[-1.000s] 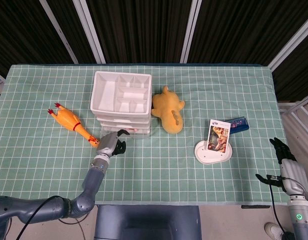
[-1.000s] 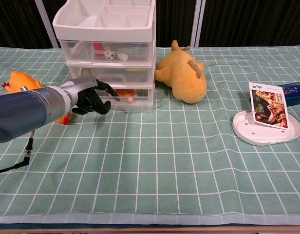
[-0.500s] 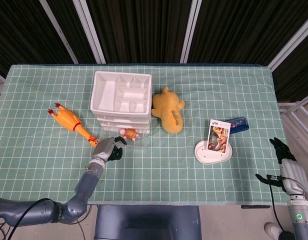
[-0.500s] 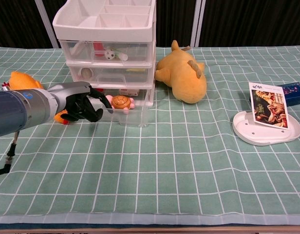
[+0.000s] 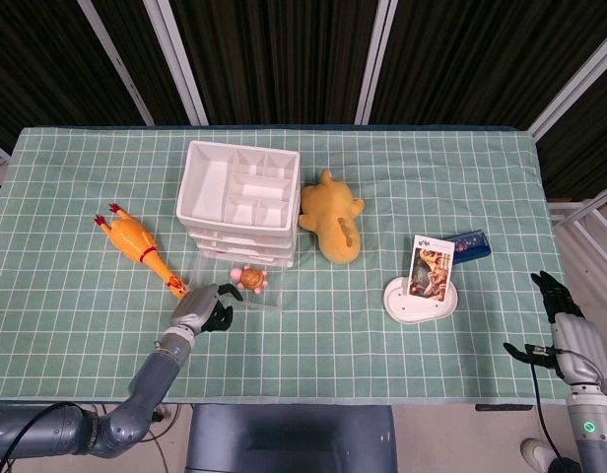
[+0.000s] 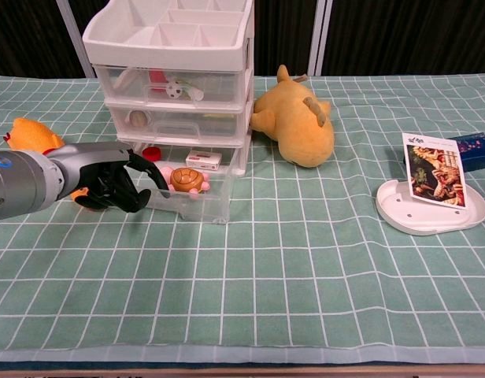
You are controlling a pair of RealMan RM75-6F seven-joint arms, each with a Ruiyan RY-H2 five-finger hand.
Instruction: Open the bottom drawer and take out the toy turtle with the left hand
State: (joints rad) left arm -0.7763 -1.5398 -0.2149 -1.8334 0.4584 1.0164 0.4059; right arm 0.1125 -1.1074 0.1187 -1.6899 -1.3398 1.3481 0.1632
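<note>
Gripping the front edge of the pulled-out bottom drawer (image 6: pixel 197 198), left hand (image 6: pixel 116 183) has fingers curled on it. Toy turtle (image 6: pixel 187 180) lies inside the drawer, just right of the hand. Right hand (image 5: pixel 558 301) hangs off the worktop (image 5: pixel 461 335), fingers apart, empty.

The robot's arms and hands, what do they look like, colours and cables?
The left hand has black fingers and a silver-grey back, on a grey-blue arm with a black cable trailing beneath. The right hand has black fingers above a pale grey wrist with a small green light.
</note>
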